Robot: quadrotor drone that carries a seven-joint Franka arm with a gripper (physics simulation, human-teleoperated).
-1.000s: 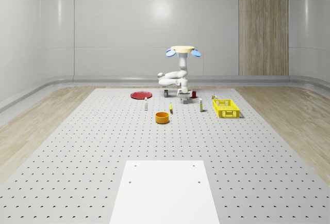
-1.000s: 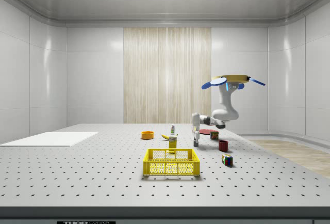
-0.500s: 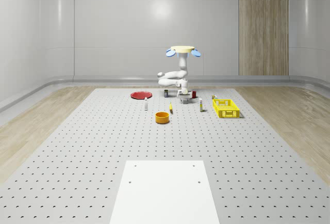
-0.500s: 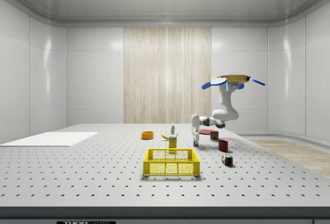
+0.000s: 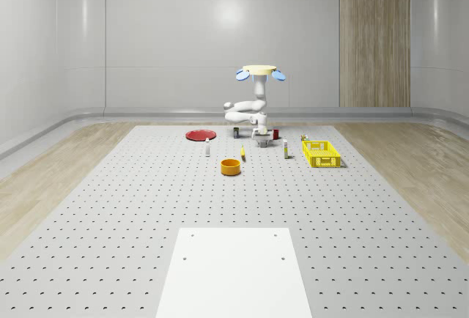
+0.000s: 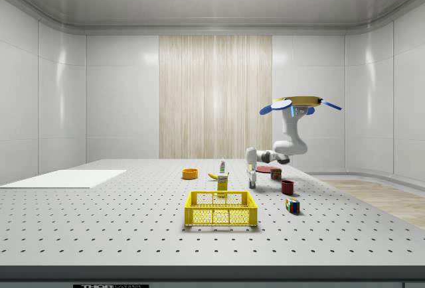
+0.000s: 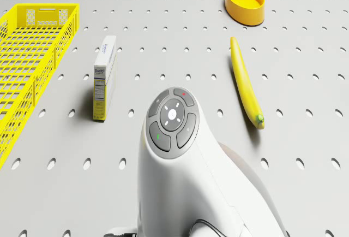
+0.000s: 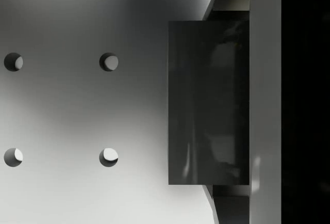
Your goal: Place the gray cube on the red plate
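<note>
The gray cube (image 8: 209, 102) looms large in the wrist view, with dark finger parts pressed against two opposite faces. My gripper (image 5: 259, 138) is shut on it, at or just above the perforated table, below the drone (image 5: 260, 71). The drone hovers over the far middle of the table. In the side view the gripper (image 6: 252, 182) points straight down from the bent white arm (image 7: 174, 155). The red plate (image 5: 199, 135) lies flat on the table, to the whole-scene view's left of the gripper and a little farther back; the side view has it (image 6: 264, 168) behind the arm.
A yellow crate (image 5: 321, 153) stands to the whole-scene view's right of the gripper. An orange bowl (image 5: 231, 166), a banana (image 7: 246, 84) and a small upright box (image 7: 103, 76) lie nearer the camera. A red mug (image 6: 287, 186) and a colored puzzle cube (image 6: 292, 205) sit close by. A white sheet (image 5: 234, 270) covers the near table.
The gripper has come down slightly, the cube still between its fingers. The drone holds its place.
</note>
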